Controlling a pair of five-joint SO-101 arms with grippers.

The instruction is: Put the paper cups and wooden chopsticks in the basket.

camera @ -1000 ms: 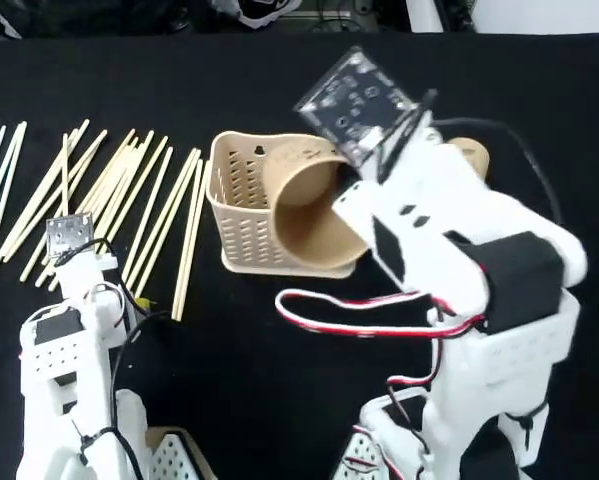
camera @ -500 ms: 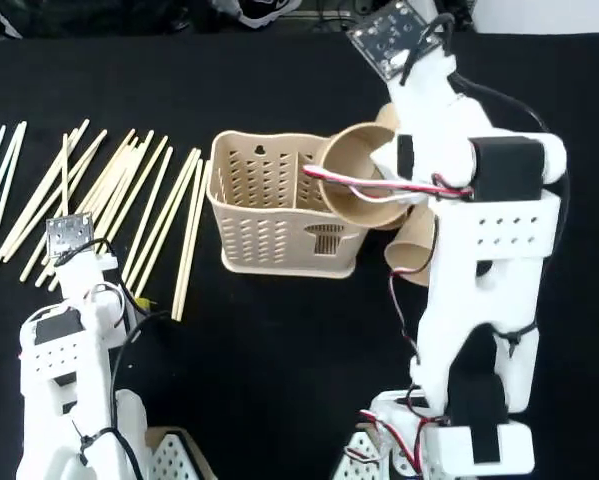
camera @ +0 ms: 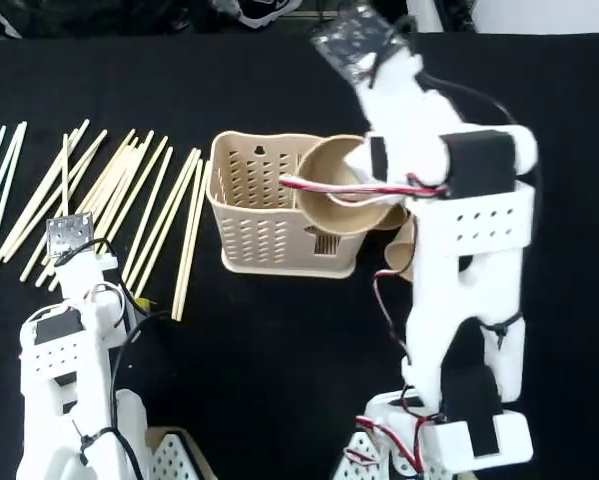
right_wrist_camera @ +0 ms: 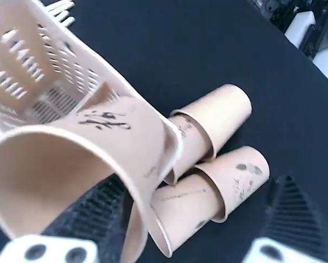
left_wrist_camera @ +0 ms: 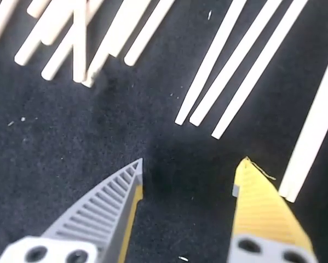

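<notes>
A tan perforated basket (camera: 264, 205) stands mid-table. A paper cup (camera: 337, 186) hangs tilted over the basket's right end, mouth toward the camera. In the right wrist view this cup (right_wrist_camera: 92, 153) sits around one finger (right_wrist_camera: 95, 205) of my right gripper (right_wrist_camera: 202, 189). The other finger (right_wrist_camera: 292, 211) is far from the cup wall, so the jaws stand open. Four more paper cups (right_wrist_camera: 216, 120) lie on their sides beside the basket. Wooden chopsticks (camera: 129, 200) lie spread on the left. My left gripper (left_wrist_camera: 192, 164) hovers open just short of the chopstick ends (left_wrist_camera: 207, 109), holding nothing.
The table is covered by a black cloth (camera: 259, 380). The right arm's white body (camera: 469, 260) towers over the lying cups (camera: 401, 245) and hides most of them. The left arm (camera: 69, 340) stands at the front left.
The right arm has swung toward the back, carrying the cup from in front of the basket's right side to over its right end. The left arm has not moved.
</notes>
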